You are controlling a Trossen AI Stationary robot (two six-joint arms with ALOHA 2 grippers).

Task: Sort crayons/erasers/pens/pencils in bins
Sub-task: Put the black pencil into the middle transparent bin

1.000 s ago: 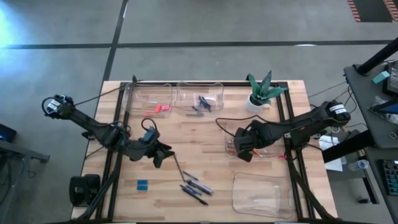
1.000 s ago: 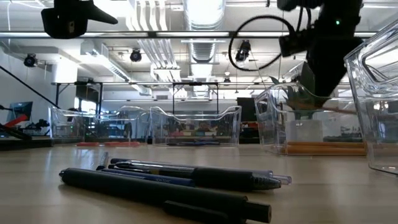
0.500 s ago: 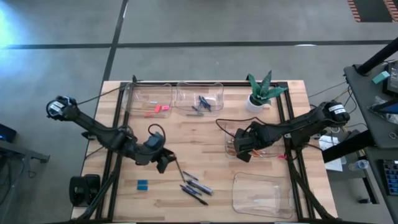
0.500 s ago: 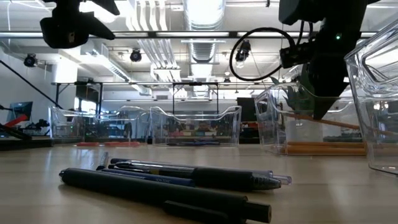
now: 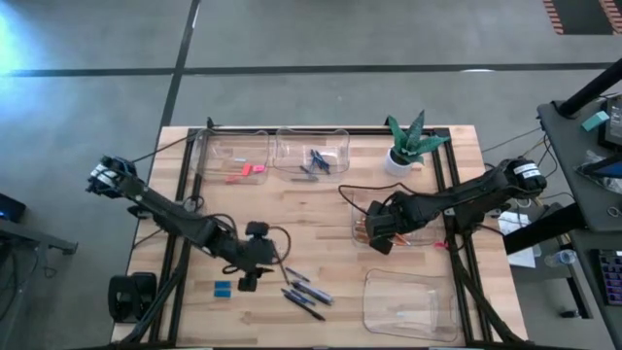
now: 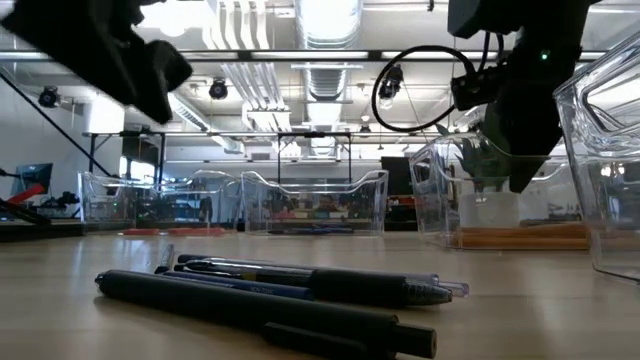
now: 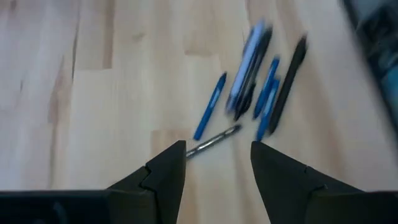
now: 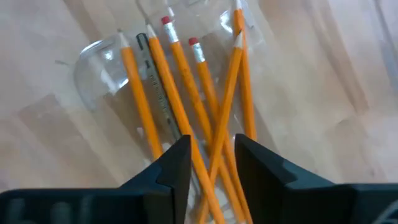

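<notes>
Overhead and wrist views of a two-arm sorting station on a wooden counter [image 5: 321, 209]. The left end effector [image 5: 249, 277] hangs low over the counter with its fingers [image 7: 163, 174] spread apart and nothing between them; the loose pens [image 5: 303, 295] lie just ahead of it, fanned in a small cluster [image 7: 261, 81], with one thin grey stick [image 7: 213, 141] nearest the fingertips. A blue eraser [image 5: 223, 287] lies just beside this end effector, on the side away from the pens. The right end effector [image 5: 381, 226] is poised over the pencil bin [image 5: 362, 231], its fingers [image 8: 176, 165] parted and gripping nothing; the orange pencils [image 8: 186, 106] lie crossed in the bin directly beneath and ahead of it. Beyond the left end effector, along the far edge of the counter, stand two further bins: one [image 5: 231, 156] holding pink erasers [image 5: 247, 171], the other [image 5: 311, 151] holding blue pens [image 5: 314, 161]. An empty-looking clear bin [image 5: 408, 303] sits near the right end effector, towards the counter's near edge, and a potted plant [image 5: 409, 143] stands beyond it.
</notes>
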